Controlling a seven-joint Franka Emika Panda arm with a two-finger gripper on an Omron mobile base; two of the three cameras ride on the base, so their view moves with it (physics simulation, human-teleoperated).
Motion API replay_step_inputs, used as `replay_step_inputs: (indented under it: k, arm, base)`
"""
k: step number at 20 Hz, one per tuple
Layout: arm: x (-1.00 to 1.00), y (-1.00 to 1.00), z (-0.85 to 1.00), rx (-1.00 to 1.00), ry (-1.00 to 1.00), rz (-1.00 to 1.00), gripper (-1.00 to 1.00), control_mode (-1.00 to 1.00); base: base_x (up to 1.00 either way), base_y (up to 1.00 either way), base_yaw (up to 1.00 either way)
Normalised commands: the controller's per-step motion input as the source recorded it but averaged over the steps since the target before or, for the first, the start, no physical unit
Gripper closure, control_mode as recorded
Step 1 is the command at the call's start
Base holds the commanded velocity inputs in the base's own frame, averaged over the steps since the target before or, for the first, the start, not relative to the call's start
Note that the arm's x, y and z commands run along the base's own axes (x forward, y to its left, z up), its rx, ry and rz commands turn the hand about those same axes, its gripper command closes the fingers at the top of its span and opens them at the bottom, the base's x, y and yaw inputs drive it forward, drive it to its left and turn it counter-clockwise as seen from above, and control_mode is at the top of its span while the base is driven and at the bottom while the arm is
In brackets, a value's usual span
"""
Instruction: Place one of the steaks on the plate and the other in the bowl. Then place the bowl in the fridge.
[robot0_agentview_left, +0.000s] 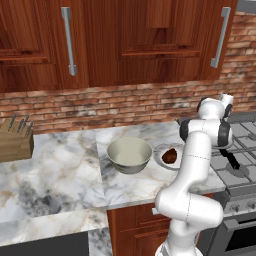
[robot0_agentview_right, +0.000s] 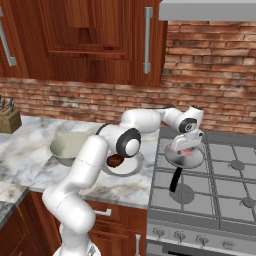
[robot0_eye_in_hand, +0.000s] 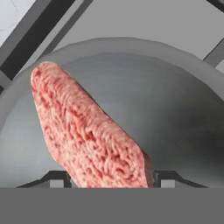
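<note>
Hand view looks straight down into the steel frying pan, where the pinkish-red steak runs from about ten o'clock near the rim down to six o'clock, ending between the two dark fingertips at the bottom edge. The tips sit on either side of the slab's near end — whether they press it or stand just off it, I cannot tell.

From the right base view, the gripper hangs low over the pan on the stove, pink meat showing under it, the pan's black handle pointing toward six o'clock.

On the marble counter the dark brown steak lies on the grey-rimmed plate, partly hidden by the arm. The cream bowl stands just beside the plate at its nine o'clock — nothing shows inside it. A knife block sits far off toward nine o'clock on the counter.
</note>
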Motion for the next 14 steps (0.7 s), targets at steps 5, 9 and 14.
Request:
replay_step_inputs:
  k: [5,9,14]
  arm:
    - [-0.36,0.00,0.25,0.00,-0.11,-0.12,1.00,-1.00]
    - [-0.91,0.28,0.85,0.00,-0.25,-0.38,1.00,-1.00]
    - [-1.00,0.84,0.57,-0.14,-0.18,-0.28,1.00,-1.00]
  base:
    - [0.00,0.00,0.00]
    - [0.00,0.00,0.00]
    - [0.00,0.00,0.00]
